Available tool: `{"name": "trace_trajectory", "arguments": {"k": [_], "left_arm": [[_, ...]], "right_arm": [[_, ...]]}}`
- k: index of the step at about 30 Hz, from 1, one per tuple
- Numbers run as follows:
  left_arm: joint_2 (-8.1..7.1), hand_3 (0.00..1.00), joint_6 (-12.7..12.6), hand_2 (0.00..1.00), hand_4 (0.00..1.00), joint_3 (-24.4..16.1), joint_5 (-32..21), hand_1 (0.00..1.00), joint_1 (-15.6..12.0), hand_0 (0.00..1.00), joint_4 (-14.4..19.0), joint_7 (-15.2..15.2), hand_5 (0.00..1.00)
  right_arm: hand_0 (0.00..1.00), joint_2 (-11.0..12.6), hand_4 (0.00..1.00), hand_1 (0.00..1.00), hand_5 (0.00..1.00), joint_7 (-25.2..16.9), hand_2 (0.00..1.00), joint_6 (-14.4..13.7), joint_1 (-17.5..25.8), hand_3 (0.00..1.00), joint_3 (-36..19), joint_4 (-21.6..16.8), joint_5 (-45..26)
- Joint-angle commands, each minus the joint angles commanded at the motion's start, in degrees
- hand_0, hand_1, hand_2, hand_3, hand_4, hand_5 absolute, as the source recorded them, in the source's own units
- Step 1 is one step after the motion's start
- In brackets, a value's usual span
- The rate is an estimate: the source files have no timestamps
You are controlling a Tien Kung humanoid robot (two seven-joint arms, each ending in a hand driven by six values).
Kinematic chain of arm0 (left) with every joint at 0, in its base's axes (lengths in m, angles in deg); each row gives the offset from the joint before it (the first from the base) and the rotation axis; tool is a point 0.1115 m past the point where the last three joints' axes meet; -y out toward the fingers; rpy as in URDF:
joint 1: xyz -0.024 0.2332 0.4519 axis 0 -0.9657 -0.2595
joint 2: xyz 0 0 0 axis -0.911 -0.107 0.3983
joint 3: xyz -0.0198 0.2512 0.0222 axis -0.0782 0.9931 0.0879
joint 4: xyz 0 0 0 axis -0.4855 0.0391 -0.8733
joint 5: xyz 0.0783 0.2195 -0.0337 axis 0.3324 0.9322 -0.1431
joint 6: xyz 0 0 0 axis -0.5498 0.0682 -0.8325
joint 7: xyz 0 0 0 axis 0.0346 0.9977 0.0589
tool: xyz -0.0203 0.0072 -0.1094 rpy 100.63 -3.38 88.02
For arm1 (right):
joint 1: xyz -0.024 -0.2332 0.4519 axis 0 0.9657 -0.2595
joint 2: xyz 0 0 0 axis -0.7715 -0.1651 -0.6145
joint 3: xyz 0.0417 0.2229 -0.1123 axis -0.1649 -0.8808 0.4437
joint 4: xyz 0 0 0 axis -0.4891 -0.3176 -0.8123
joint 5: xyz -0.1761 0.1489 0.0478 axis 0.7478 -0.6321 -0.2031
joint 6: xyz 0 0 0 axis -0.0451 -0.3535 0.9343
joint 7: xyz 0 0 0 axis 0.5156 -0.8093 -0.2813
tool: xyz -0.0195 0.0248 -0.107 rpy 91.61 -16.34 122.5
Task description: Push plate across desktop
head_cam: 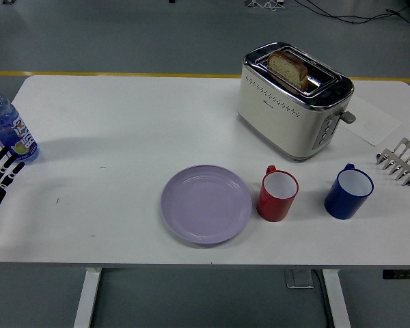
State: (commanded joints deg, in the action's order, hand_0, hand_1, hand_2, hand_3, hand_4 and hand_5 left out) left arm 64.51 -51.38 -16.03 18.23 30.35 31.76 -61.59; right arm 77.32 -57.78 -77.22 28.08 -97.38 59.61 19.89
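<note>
Plate (206,203), lilac, round and empty, lies flat on the white table (123,123) toward the near edge, a little left of centre front; no hand touches it; red mug (278,195) stands just beside the plate's right rim, upright, white inside, handle turned to the far side; blue mug (348,192) stands further right, apart from the red one, upright, handle likewise to the far side; toaster (294,101), cream with chrome trim, sits behind the two mugs toward the far right, set at an angle to the table edge; bread slice (288,68) stands up out of one of its slots; sheet of paper (372,121) lies flat to the right of the toaster; metal toast rack (401,160) sits at the right edge of the table, partly cut off by the picture's border; water bottle (8,126), clear plastic with blue label, stands upright at the far left edge of the table; left hand (0,171), black with white bands on the fingers, shows at the left border just in front of the bottle, well apart from the plate; its fingers are stretched out and spread, holding nothing; whether they touch the bottle cannot be told; grey floor with a yellow line runs beyond the table's far edge.
</note>
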Motion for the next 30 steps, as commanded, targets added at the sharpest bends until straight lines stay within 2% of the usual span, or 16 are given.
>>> {"name": "trace_trajectory", "arguments": {"k": [30], "left_arm": [[-0.05,0.636,0.00,0.649,0.511,0.44,0.20,0.652,0.01,0.574,-0.84,0.00,0.998]], "right_arm": [[0.608,-0.01,0.370,0.522,0.247,0.05,0.590,0.01,0.22,0.575,0.04,0.00,-0.08]]}}
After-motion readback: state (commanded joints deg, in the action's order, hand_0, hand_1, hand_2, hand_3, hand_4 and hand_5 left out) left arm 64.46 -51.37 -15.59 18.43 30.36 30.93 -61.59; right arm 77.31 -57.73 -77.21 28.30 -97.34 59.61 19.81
